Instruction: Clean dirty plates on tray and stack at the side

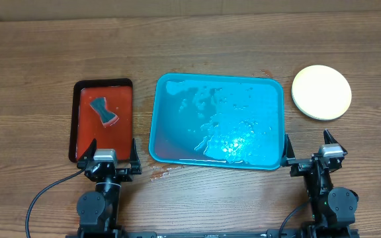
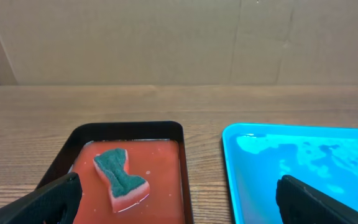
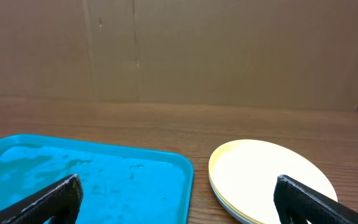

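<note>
The wooden table [image 1: 197, 39] is carrying three items, all sitting flat on the boards. Toward the left a small red tray [image 1: 88, 135] with a black rim is resting. Just beside it, parted by a narrow strip of wood, the large turquoise tray [image 1: 177, 125] is lying at centre, its floor glistening wet. Off to the right, near that tray's far corner, a stack of plates [image 1: 321, 92] is sitting, the top one pale yellow. A reddish wet smear [image 1: 166, 173] is showing on the wood at the turquoise tray's near-left corner.
</note>
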